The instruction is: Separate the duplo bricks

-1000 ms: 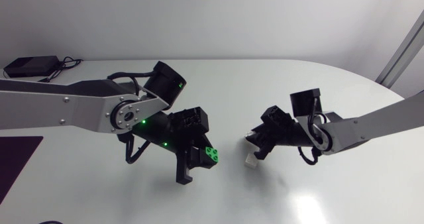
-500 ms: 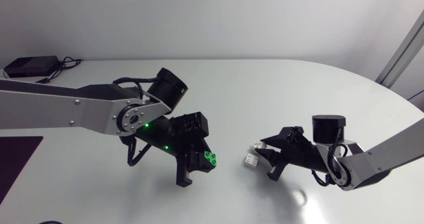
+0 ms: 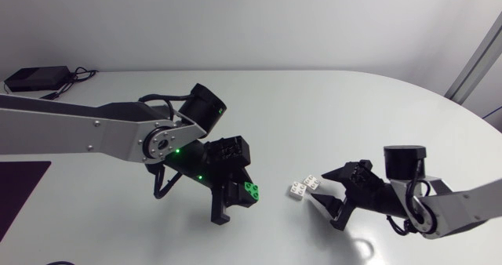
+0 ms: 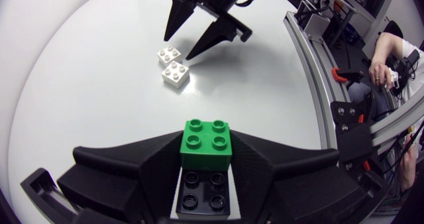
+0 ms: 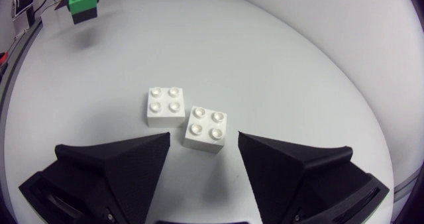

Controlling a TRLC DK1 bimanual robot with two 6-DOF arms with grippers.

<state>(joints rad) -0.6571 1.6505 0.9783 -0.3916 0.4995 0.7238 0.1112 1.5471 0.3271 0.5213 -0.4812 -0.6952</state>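
Note:
In the left wrist view a green brick (image 4: 206, 143) is joined to a black brick (image 4: 203, 191), and my left gripper (image 4: 205, 168) is shut on this pair. From overhead the green brick (image 3: 250, 189) shows at the left gripper (image 3: 235, 193), held well above the table. Two white bricks (image 3: 296, 189) (image 3: 311, 182) lie side by side on the table. My right gripper (image 3: 330, 200) stands open just right of them. In the right wrist view the white bricks (image 5: 165, 107) (image 5: 206, 129) lie ahead of the spread fingers (image 5: 119, 161), untouched.
A black box (image 3: 35, 78) with a cable sits at the table's far left corner. A dark purple mat (image 3: 20, 190) lies at the left edge. The right gripper (image 4: 177, 46) also shows beyond the white bricks (image 4: 175, 72) in the left wrist view.
My right gripper has opened, let one white brick down beside the other on the table and drawn back to the right and nearer the front edge. The left arm has hardly moved.

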